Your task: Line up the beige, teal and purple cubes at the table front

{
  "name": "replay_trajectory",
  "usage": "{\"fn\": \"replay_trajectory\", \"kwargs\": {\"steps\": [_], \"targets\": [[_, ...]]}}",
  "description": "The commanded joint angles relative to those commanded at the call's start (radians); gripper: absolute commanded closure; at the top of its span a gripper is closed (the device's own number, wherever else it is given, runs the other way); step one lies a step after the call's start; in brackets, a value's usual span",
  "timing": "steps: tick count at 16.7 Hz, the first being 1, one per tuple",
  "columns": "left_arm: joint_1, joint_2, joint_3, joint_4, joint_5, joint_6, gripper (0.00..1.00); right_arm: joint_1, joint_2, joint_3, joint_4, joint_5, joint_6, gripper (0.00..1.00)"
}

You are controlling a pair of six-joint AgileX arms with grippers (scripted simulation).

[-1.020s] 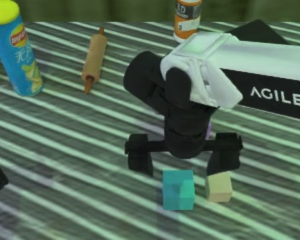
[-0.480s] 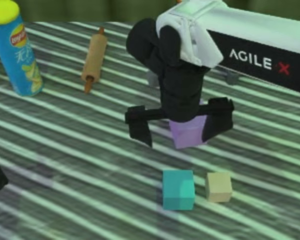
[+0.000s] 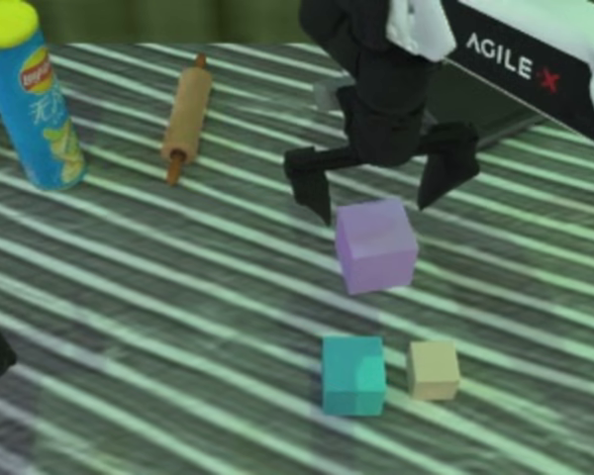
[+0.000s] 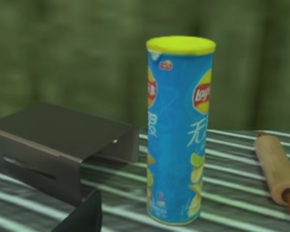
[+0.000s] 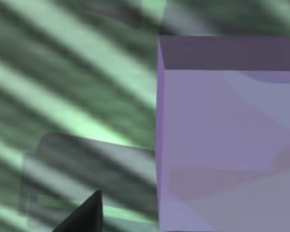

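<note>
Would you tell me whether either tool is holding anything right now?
Nothing is held: the right tool hangs open, apart from the purple cube on the table.

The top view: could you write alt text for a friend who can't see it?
The right gripper hangs open above a purple cube on a striped table, its fingers apart and off the cube. Nearer the front, a teal cube and a small beige cube sit side by side; a crisps can and rolling pin lie far left.
</note>
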Motion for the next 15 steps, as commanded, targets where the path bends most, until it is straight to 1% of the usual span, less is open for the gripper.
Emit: {"fn": "replay_trajectory", "kwargs": {"steps": [6, 8, 12, 15], "targets": [[0.0, 0.0, 0.0, 0.0, 0.0, 0.0, 0.0, 0.002, 0.0, -0.017, 0.018, 0.0, 0.001, 0.0], [0.0, 0.0, 0.0, 0.0, 0.0, 0.0, 0.0, 0.001, 0.009, -0.069, 0.075, 0.0, 0.001, 0.0], [0.0, 0.0, 0.0, 0.0, 0.0, 0.0, 0.0, 0.001, 0.036, -0.207, 0.252, 0.0, 0.001, 0.0], [0.0, 0.0, 0.0, 0.0, 0.0, 0.0, 0.0, 0.001, 0.05, -0.267, 0.317, 0.001, 0.001, 0.0]]}}
